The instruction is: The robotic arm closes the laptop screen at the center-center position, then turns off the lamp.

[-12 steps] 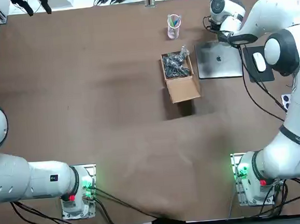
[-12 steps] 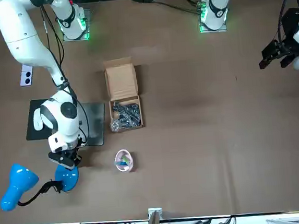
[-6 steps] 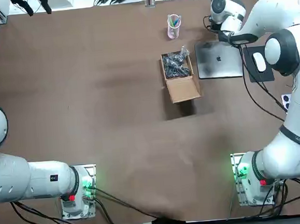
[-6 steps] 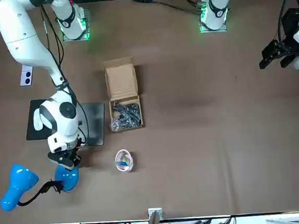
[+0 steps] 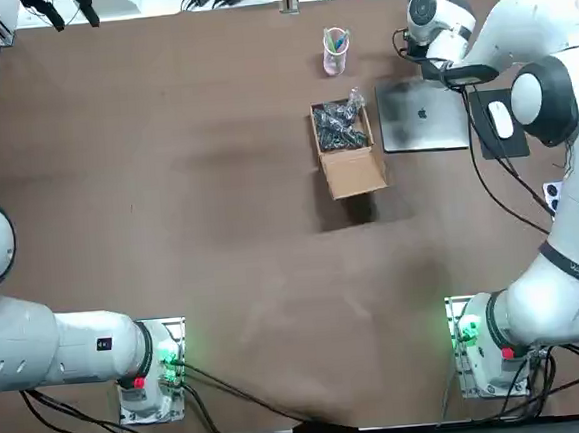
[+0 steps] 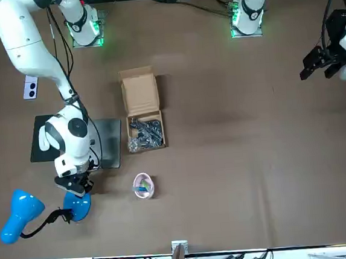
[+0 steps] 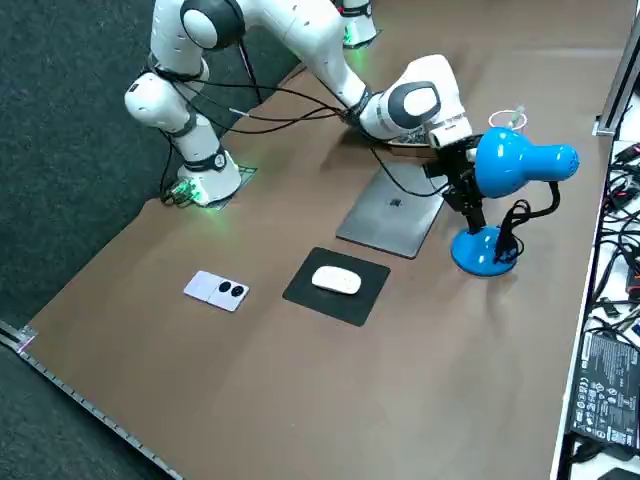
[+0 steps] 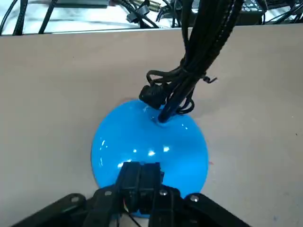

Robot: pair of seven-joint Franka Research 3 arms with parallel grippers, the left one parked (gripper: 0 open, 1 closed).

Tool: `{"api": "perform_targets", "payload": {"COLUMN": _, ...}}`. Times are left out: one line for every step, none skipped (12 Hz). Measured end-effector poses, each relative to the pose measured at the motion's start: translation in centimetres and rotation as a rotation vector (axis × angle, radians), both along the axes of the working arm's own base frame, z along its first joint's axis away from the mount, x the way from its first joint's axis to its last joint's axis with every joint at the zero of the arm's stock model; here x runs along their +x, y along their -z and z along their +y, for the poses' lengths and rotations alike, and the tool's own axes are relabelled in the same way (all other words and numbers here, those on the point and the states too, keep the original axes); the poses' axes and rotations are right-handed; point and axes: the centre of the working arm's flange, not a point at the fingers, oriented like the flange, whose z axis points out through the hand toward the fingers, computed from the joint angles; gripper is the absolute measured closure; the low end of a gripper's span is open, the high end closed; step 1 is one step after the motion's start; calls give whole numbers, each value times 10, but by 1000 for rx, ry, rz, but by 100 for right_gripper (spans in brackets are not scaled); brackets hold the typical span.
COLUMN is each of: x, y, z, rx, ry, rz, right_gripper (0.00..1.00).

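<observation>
Lamp directly under the right gripper; blue, at the far edge of the table on the robot's right, just beyond the laptop.

Right gripper: fingers pressed together, nothing held, pointing down at the near rim of the lamp's round base. Contact or a hair above: hard to say from the wrist view.

Base: glossy domed plastic with bright highlights. Judged hard and slick, so closed tips pushed at an angle would likely skid off the curve. No button shows; if there is one, the fingers cover it.

Neck: thin, black, rising from near the far rim of the base with a cable looped round its foot. Looks bendy; a poor place to push.

Head: big blue shade carried out to one side, making the lamp top-heavy. The whole thing is probably light enough to slide or rock under a sideways shove.

Best handling, as a judgement: no grip at all, just a short straight-down press on the base, clear of neck and cable.

Laptop: lid flat down, logo up. That half of the task reads as done.
</observation>
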Motion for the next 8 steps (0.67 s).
{"api": "perform_targets", "payload": {"x": 1, "y": 0, "z": -1, "rx": 0, "ry": 1, "rz": -1, "right_gripper": 98}}
{"api": "perform_targets", "payload": {"x": 1, "y": 1, "z": -1, "rx": -2, "ry": -1, "rz": -2, "right_gripper": 98}}
{"api": "perform_targets", "payload": {"x": 2, "y": 1, "z": -2, "rx": -2, "ry": -2, "rz": -4, "right_gripper": 98}}
{"api": "perform_targets", "payload": {"x": 3, "y": 0, "z": -2, "rx": -1, "ry": -3, "rz": -6, "right_gripper": 98}}
{"api": "perform_targets", "payload": {"x": 3, "y": 0, "z": -3, "rx": 0, "ry": -4, "rz": -7, "right_gripper": 98}}
{"api": "perform_targets", "payload": {"x": 3, "y": 0, "z": -3, "rx": 0, "ry": -6, "rz": -8, "right_gripper": 98}}
{"api": "perform_targets", "payload": {"x": 4, "y": 0, "z": -3, "rx": 0, "ry": -7, "rz": -9, "right_gripper": 98}}
{"api": "perform_targets", "payload": {"x": 4, "y": 0, "z": -3, "rx": 1, "ry": -7, "rz": -11, "right_gripper": 98}}
